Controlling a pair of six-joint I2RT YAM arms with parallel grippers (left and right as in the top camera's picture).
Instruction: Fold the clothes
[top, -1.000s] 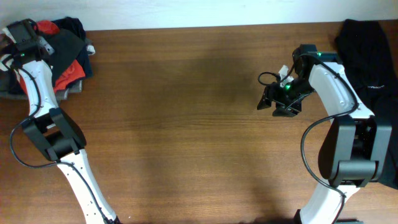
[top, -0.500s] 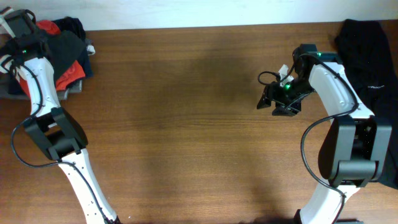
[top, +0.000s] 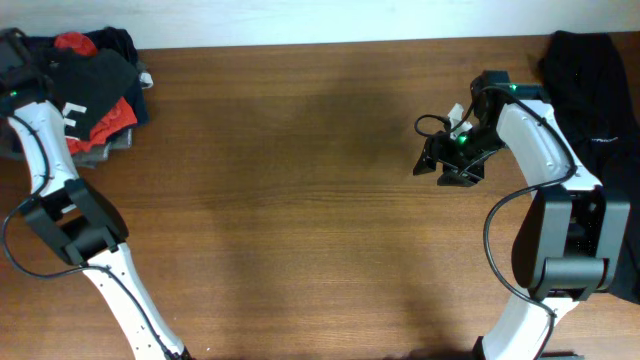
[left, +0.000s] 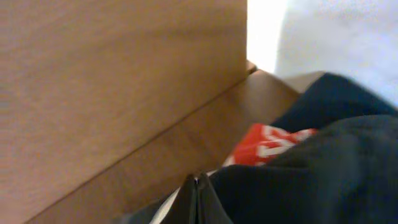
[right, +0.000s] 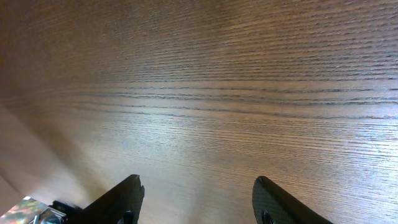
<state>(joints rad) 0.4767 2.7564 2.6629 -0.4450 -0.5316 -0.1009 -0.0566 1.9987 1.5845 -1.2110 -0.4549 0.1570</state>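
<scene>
- Left gripper (left: 198, 186) is clenched on a black edge of the clothes (left: 311, 177) (1 red shirt (left: 267, 142) lies just beyond its tips).
- Right gripper (right: 198, 186) hangs with jaws spread over the table (right: 249, 93) beneath it.

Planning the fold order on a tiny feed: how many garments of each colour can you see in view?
Black: 2, black garment atop the left pile, black garment at the right edge
Red: 1, red garment with white lettering
Navy: 1, navy garment
Grey: 1, grey garment
Total: 5 visible; the pile may hide more
</scene>
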